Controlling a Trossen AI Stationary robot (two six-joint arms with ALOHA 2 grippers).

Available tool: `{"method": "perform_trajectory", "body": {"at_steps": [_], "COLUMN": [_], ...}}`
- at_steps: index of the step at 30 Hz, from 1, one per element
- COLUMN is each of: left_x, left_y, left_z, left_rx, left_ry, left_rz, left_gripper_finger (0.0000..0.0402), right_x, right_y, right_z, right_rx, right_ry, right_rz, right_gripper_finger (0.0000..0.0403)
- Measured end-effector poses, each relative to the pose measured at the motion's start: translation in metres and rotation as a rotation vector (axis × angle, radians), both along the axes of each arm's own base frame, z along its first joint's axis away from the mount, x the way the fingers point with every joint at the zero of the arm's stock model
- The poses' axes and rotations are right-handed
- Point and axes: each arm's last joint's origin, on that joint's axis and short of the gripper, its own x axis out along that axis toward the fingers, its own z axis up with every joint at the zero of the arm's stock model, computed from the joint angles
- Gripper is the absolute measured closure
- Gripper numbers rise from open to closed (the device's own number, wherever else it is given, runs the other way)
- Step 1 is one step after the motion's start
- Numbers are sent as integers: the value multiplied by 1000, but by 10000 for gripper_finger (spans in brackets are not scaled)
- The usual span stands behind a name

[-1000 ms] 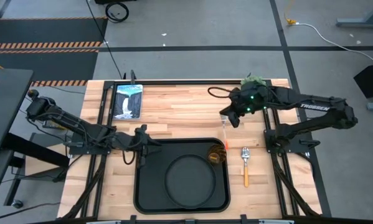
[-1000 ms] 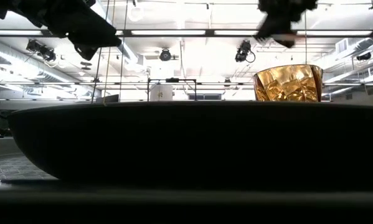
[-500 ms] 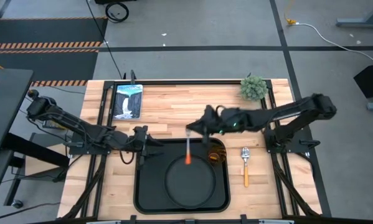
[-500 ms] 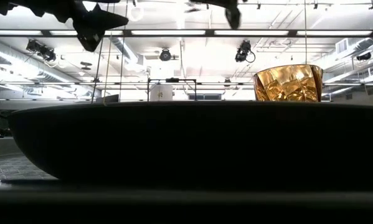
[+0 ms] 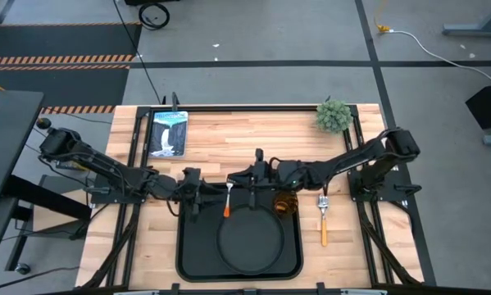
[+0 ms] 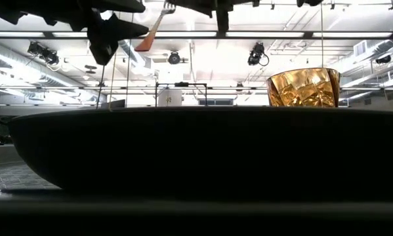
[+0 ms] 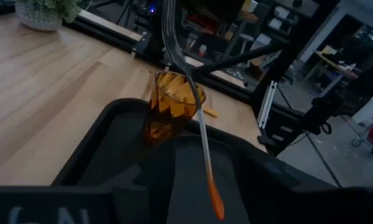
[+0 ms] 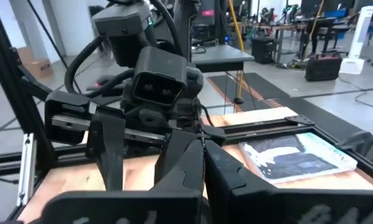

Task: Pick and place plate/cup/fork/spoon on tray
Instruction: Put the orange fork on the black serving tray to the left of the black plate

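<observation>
Wood-slat table (image 5: 245,147) sits on a grey concrete floor w/ black-orange hazard mats at the far left. On the table's near half lies the tray (image 5: 193,254), large black rectangle, w/ the plate (image 5: 247,239) resting inside it at the middle. Cup (image 5: 285,203), amber glass, stands upright in the tray's far-right corner; low view shows it (image 6: 304,87) rising above the tray's dark rim (image 6: 196,151).

Spoon (image 5: 324,218) lies on bare wood just right of the tray, rounded head pointing far, orange handle pointing near, apart from the tray.

Right gripper (image 5: 247,180) reaches in from the right, over the tray's far edge near the middle, fingers pinched on the fork (image 5: 228,200) at its silver end. Fork hangs off the table w/ orange handle pointing down over the tray's far-left part; left wrist view shows it (image 7: 202,130) slanting in front of the cup (image 7: 170,107).

Left gripper (image 5: 197,195) sits at the tray's far-left corner, just beside the fork, facing the right gripper. Its fingers (image 8: 109,155) look spread apart in the right wrist view, nothing between them.

Far side of table: a book or tablet w/ a waterfall picture (image 5: 168,133) at the left, a small green plant (image 5: 334,115) at the right.
</observation>
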Motion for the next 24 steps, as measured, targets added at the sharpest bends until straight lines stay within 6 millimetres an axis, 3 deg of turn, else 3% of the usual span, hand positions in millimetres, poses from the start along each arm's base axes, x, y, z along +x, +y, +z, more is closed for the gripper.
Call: {"method": "perform_trajectory", "body": {"at_steps": [7,24], "left_x": [0,0], "left_y": [0,0], "left_z": [0,0], "left_rx": [-17,12], "left_ry": [-4,-2], "left_rz": [6,2], "left_gripper_finger": [255,317], "right_x": [9,9], "right_y": [2,0], "right_z": [-9,1], "right_rx": [-17,-47], "right_ry": [-47,-150], "right_rz": [1,-49], "right_gripper_finger": [396,396]}}
